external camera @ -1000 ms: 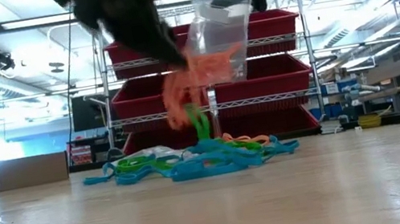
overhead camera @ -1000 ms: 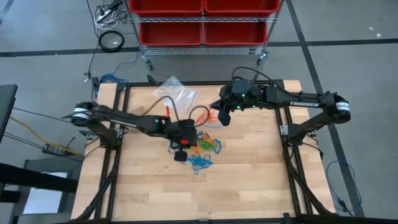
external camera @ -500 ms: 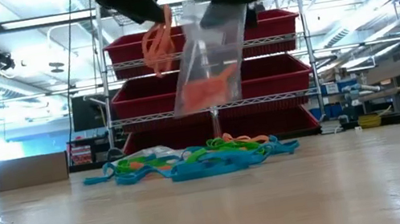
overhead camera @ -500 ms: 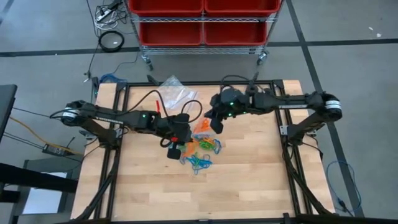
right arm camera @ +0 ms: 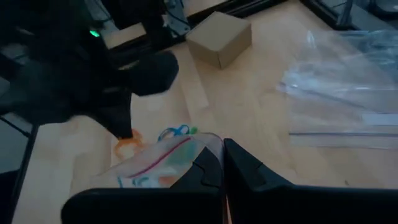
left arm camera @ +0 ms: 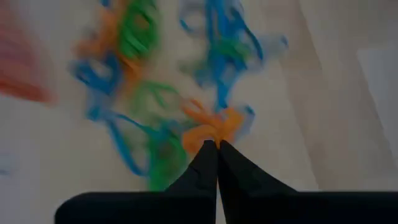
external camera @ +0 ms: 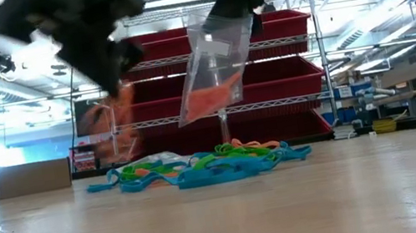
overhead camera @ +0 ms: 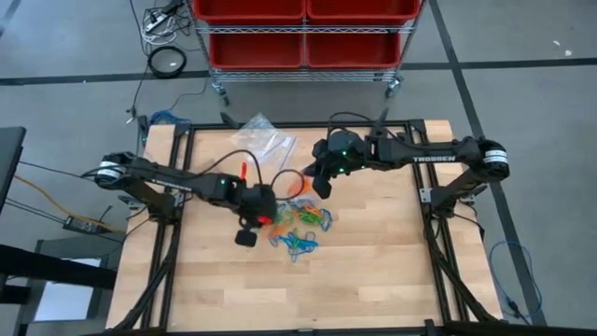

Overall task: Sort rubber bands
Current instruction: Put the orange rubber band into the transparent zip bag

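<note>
A pile of orange, blue and green rubber bands point(overhead camera: 303, 229) point(external camera: 208, 165) lies on the middle of the wooden table. My left gripper point(external camera: 114, 86) point(left arm camera: 216, 146) hangs above the pile's left side, shut on an orange rubber band point(external camera: 119, 118). My right gripper point(overhead camera: 317, 185) point(right arm camera: 221, 155) is higher, on the far side of the pile, shut on a clear plastic bag point(external camera: 213, 73) with orange bands point(external camera: 213, 97) in its bottom. My left gripper pinches the orange rubber band point(left arm camera: 211, 129) between its two fingertips, slanting down from the table's left. The band hangs below the fingers point(right arm camera: 127, 146), clear of the table. My right gripper pinches the bag by its top edge point(right arm camera: 196, 149) between its two fingers, slanting down from the table's right. The bag hangs tilted below the fingers point(external camera: 220, 34), its bottom clear of the pile.
More clear plastic bags point(overhead camera: 266, 140) point(right arm camera: 348, 93) lie at the table's far edge. A cart with red bins point(overhead camera: 303, 33) stands beyond it. The near half of the table point(overhead camera: 308, 289) is bare wood.
My left gripper drew an orange band up out of the pile to beside the bag's mouth. It then swung toward the table's left edge and down, the band still in its fingers. My right gripper came down and toward the left with the bag, which now hangs more tilted.
</note>
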